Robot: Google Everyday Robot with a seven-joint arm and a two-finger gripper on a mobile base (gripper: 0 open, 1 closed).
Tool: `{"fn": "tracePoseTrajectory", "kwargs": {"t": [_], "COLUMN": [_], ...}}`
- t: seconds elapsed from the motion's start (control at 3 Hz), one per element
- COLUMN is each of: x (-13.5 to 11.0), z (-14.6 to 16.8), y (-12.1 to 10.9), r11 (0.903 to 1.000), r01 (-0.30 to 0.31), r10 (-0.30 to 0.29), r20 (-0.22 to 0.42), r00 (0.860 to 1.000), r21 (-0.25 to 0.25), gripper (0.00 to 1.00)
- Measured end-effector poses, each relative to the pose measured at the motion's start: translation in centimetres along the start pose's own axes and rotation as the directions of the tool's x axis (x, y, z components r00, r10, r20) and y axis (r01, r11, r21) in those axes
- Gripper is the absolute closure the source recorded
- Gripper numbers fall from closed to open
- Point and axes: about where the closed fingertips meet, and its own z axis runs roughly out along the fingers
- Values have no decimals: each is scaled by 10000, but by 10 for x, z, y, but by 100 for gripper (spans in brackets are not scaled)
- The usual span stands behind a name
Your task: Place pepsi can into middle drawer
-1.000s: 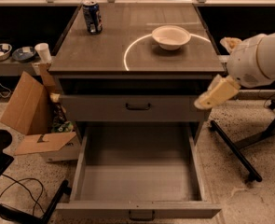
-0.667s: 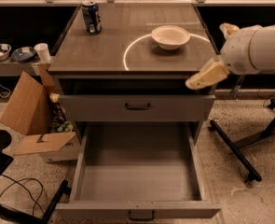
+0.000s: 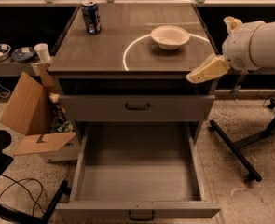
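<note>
As gripper (image 3: 197, 75) flanks cabinet (image 3: 104, 48), pepsi can (image 3: 91, 17) (blue) stands.

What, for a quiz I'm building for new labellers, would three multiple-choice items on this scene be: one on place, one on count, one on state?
1. Where on the grey cabinet top does the small dark blue pepsi can with the silver top stand?
A. back left
B. front right
C. front centre

2. How many grey drawer fronts with dark bar handles show?
A. one
B. two
C. four

3. The wide shallow grey metal middle drawer is:
A. shut
B. taken out
C. pulled open

Key:
1 A: the can stands upright near the back left corner, while the beige gripper hangs by the front right corner.
2 B: the shut upper drawer front and the open drawer's own front.
3 C: its plain grey floor shows.
</note>
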Motion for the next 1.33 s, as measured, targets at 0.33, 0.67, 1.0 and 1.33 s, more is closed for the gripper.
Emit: {"fn": "tracePoseTrajectory", "kwargs": {"t": [0.33,0.67,1.0,1.33], "x": [-18,-48,-80,-112], "z": [33,91,147,196], "y": [-7,-25,-32,-32], "r11": [9994,9960,9902,9812], "r01": [-39,24,-517,-1193], "r10": [69,142,841,1625], "r20": [891,1835,2595,3170], "r00": [9960,9829,9621,9344], "r21": [-338,-898,-1294,-1514], "gripper": [0,0,0,0]}}
